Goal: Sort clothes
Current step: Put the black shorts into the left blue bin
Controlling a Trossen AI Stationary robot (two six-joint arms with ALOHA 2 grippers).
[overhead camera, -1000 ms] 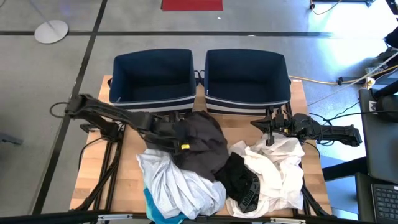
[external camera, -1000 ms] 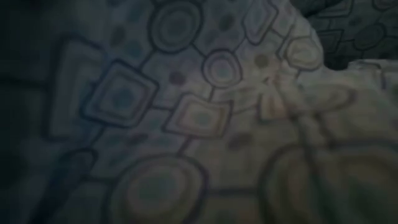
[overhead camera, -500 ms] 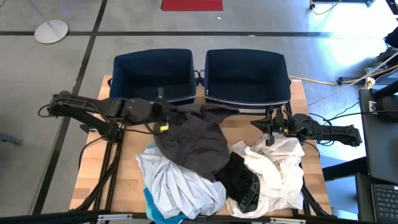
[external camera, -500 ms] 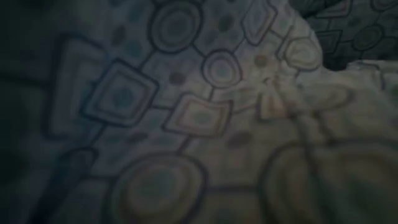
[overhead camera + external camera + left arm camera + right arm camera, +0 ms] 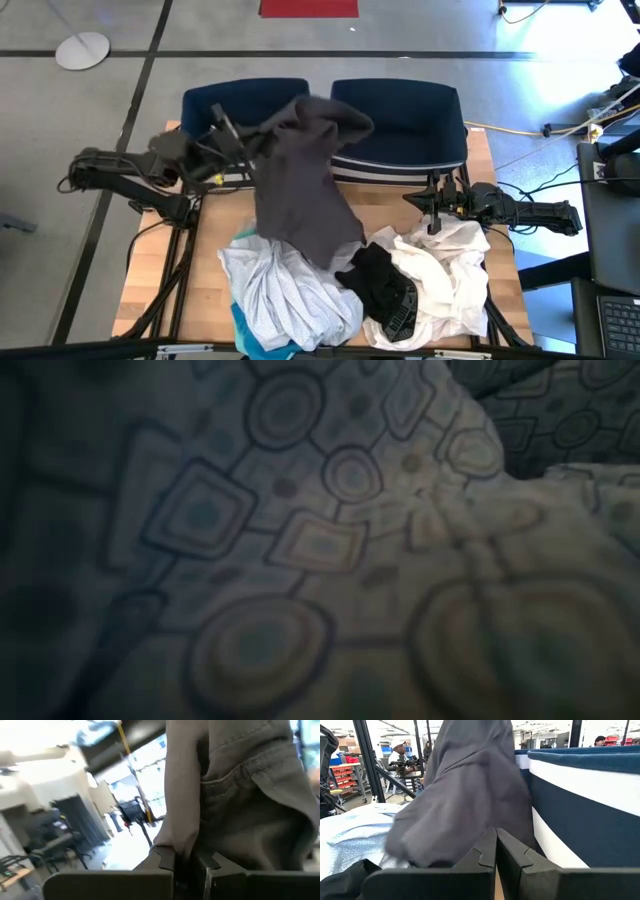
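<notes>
My left gripper [image 5: 246, 142] is raised in front of the left navy bin [image 5: 215, 110] and is shut on a dark grey garment [image 5: 300, 190]. That garment spreads across both bins' front rims and runs down onto the pile of clothes. The pile holds a pale white garment [image 5: 290, 295], a black one [image 5: 385, 290], a white one [image 5: 450, 270] and a teal edge [image 5: 243, 335]. My right gripper [image 5: 432, 205] rests shut at the table's right, in front of the right bin [image 5: 400, 120], touching nothing I can see. My left gripper pinches a bunched fold of the dark grey garment [image 5: 186, 847] between its two fingers, which reach roughly level from the table's left. The upper part of the garment is lifted. Its lower end [image 5: 320, 250] still lies on the pile.
A pale cloth printed with circles and squares [image 5: 320, 560] fills the low view and hides the table there. The two bins stand side by side along the far edge. Bare wood [image 5: 160, 270] shows at the table's left. Beyond the table, people and racks [image 5: 400, 755] stand in the room.
My left gripper has risen and gone toward the table's far left, tipping from pointing down to about level. It has drawn the dark grey garment up off the pile. The garment's upper part now spreads over the bins' front rims, and its lower end has stayed on the pile.
</notes>
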